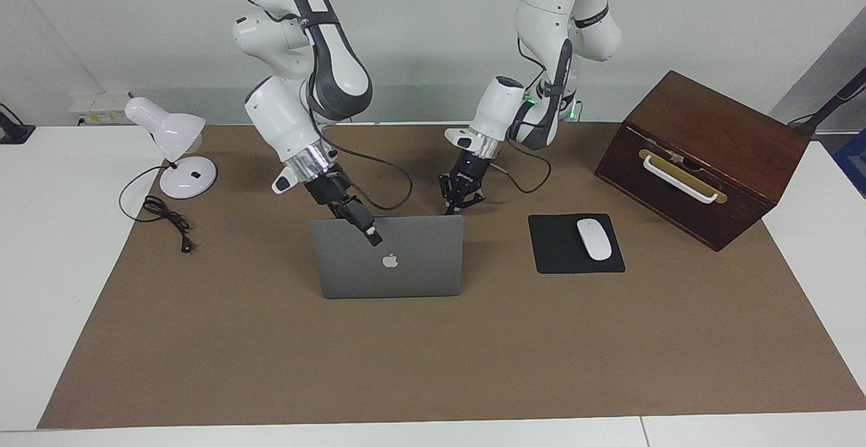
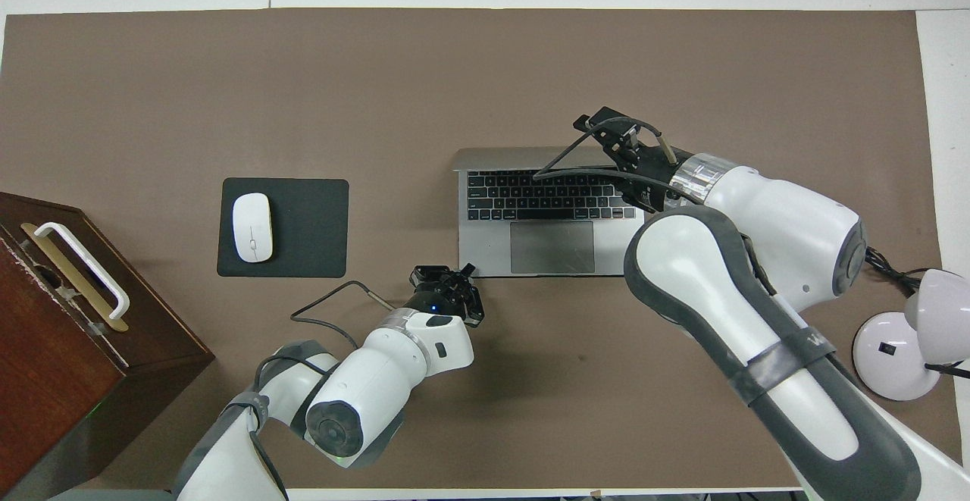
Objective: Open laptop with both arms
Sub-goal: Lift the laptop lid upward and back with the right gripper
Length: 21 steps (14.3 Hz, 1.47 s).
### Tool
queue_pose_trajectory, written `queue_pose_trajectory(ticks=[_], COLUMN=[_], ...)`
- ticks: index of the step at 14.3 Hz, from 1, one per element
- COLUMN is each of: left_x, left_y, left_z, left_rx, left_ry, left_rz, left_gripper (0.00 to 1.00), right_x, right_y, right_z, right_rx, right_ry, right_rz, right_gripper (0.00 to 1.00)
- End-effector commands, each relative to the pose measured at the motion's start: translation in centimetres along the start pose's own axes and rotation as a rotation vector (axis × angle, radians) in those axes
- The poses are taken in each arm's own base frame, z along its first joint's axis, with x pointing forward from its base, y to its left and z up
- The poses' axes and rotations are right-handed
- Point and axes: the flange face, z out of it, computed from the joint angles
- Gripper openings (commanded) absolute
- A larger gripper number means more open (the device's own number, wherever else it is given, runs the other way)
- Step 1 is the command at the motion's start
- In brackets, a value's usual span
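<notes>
1. A white desk lamp (image 1: pixel 172 143) stands at the right arm's end of the tabletop (image 1: pixel 406 366), which is covered by a brown mat. The lamp's black cable (image 1: pixel 166 220) lies coiled beside it, farther from the robots.
2. The right gripper (image 1: pixel 371 232) reaches in from the right arm and sits at the top edge of the laptop's lid, its tip over the lid's outer face. I cannot tell whether this gripper is closed or spread, but it does not pinch the lid.
3. The laptop (image 1: pixel 406 271) is at the middle of the tabletop, between the 2 arms. Its lid is raised nearly upright, with the logo facing away from the robots. The overhead view shows the black keyboard (image 2: pixel 546 194) and grey trackpad (image 2: pixel 552 247).
4. The left gripper (image 1: pixel 452 209) is low, just beside the corner of the laptop's base that is nearest the robots, toward the left arm's end. Its fingers (image 1: pixel 457 202) are pressed together with nothing between them. I cannot tell whether they touch the base.
5. A black mouse pad (image 1: pixel 558 254) lies beside the laptop, toward the left arm's end, with 1 white mouse (image 1: pixel 594 239) on it.
6. A dark wooden box (image 1: pixel 703 143) with a white handle (image 1: pixel 676 180) stands at the left arm's end.
</notes>
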Motion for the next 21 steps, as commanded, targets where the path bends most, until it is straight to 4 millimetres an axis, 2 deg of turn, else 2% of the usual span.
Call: queue_pose_trajectory(ticks=[1,7,13,15,21], left_x=[-0.6,-0.6,-0.7,-0.7,-0.9], left_y=[0.3,0.3,0.3,0.3,0.2], left_z=[1.7,1.7,1.7,1.8,1.9], left_rx=[0.002,0.002,0.002,0.002,0.003], left_ry=[-0.012,-0.012,-0.014,-0.016,-0.020], left_rz=[0.020,0.020,0.022,0.022,0.025], left_gripper=[0.00,0.00,0.00,0.00,0.00], right_x=[1.8,3.5,5.7,6.0,6.0], right_y=[-1.6,-3.9,-4.3,-4.4,-5.1], right_z=[0.7,0.3,1.7,2.4,2.4], right_rx=[0.033,0.076,0.080,0.077,0.089], right_ry=[0.030,0.057,0.077,0.079,0.075], right_rz=[-0.022,-0.031,-0.033,-0.037,-0.036], right_gripper=[1.00,1.00,1.00,1.00,1.00])
